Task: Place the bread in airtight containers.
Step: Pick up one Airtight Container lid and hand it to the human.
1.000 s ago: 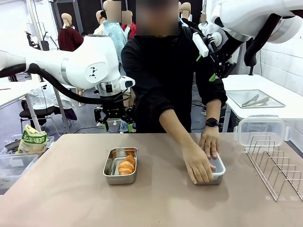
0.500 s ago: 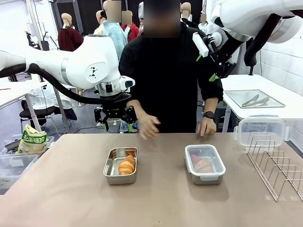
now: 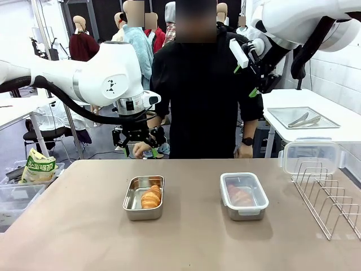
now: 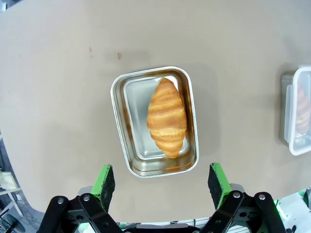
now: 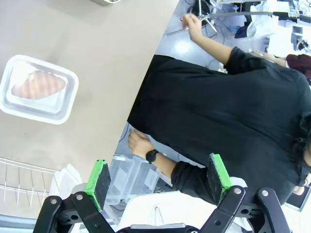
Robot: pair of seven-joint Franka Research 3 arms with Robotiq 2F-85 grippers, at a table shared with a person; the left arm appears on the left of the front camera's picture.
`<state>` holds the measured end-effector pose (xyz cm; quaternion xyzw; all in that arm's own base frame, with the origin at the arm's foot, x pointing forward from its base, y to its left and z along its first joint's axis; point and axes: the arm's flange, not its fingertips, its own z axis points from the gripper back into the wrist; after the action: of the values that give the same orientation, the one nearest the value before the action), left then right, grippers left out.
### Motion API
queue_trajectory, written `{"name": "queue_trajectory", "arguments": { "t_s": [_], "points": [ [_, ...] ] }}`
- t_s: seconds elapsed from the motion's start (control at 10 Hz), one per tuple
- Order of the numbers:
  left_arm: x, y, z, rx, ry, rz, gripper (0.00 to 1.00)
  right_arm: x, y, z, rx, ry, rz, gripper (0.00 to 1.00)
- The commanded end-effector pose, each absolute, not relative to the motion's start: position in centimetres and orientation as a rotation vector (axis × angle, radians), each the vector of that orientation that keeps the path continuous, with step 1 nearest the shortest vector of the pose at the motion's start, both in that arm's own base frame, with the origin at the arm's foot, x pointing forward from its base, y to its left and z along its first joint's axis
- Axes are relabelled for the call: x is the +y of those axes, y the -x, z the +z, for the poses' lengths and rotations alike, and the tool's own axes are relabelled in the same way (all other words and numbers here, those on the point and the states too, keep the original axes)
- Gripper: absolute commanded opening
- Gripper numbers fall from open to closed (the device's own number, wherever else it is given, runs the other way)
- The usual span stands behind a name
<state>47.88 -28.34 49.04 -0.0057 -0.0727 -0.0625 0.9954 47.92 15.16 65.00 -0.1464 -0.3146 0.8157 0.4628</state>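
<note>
- The left gripper (image 3: 137, 148) hung above the far edge of the tabletop (image 3: 192, 243), fingers spread wide and holding nothing.
- Straight below it in the wrist view sat an open steel pan (image 4: 119, 121), upright and with no lid on it.
- A croissant (image 4: 166, 118) lay flat inside, off to one side of the pan floor. Its long axis ran along the pan's long side, one tip toward the robot and the other toward the person.
- The right gripper (image 3: 246, 81) was raised high over the person's shoulder, also released and empty.
- The second pan (image 3: 244, 212) stood well to the right of the first, with a clear lid (image 3: 244, 179) on top.
- The second croissant (image 5: 38, 83) showed dimly through that lid, lying lengthwise in the pan.
- The left arm carried a small black emblem (image 3: 111, 86) with no readable letters.
- A yellow-green bag (image 3: 38, 166) at the far left bore Korean print, too small to read.
- A wire rack (image 3: 327, 197) stood at the right edge with a clear lid (image 3: 311, 156) behind it.
- The person (image 3: 203, 96) stood at the far side, arms lowered.
</note>
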Motion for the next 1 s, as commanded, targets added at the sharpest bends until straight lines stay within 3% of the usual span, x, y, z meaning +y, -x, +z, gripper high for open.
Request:
{"name": "queue_trajectory", "arguments": {
  "t_s": [0.0, 0.9],
  "points": [
    [-28.32, -47.88, 49.16, -0.150, 0.013, -0.126, 1.00, 15.05, -47.87, 64.84, -0.782, 0.363, 1.997, 1.00],
    [-28.32, -47.88, 49.16, -0.150, 0.013, -0.126, 1.00, 15.16, -47.92, 65.00, -0.773, 0.360, 2.005, 1.00]
  ]
}}
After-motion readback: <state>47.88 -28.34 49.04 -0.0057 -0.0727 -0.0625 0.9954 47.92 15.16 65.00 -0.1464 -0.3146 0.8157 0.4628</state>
